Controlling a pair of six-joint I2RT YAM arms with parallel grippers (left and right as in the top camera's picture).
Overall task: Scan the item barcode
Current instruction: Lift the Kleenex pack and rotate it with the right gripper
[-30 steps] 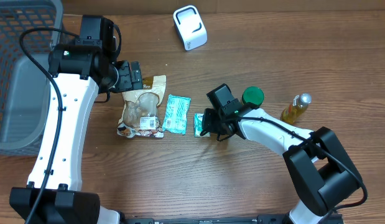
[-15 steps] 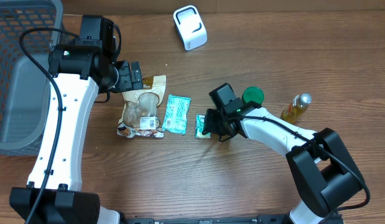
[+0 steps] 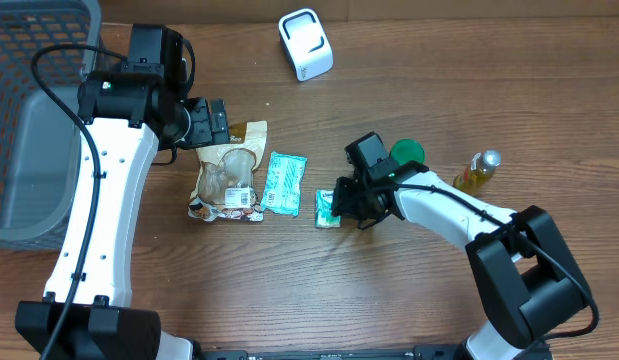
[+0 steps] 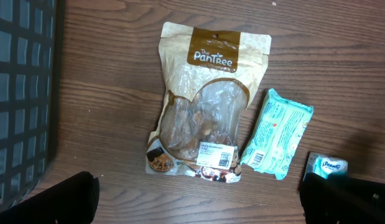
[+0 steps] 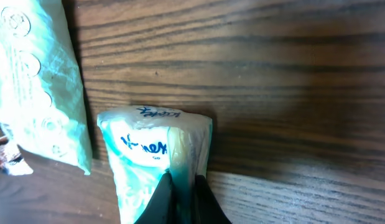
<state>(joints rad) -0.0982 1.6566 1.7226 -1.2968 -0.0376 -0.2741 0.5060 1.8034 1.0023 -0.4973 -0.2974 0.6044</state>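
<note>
The right wrist and overhead views show us the right gripper (image 5: 181, 190) pinching the tissue pack (image 5: 139, 146) by its edge. Left wrist view: left gripper (image 4: 197, 193) jaws spread over snack pouch (image 4: 208, 106).

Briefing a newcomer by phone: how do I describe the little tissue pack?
From the brown pouch on the wooden table, go right past the teal packet. The tissue pack comes next, in the right claw. It is the smallest, white with blue lettering.

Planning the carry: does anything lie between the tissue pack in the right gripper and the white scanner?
Nothing visible. The right gripper is shut on the tissue pack; bare wood runs up to the white scanner. The teal wipes pack lies left of that line.
</note>
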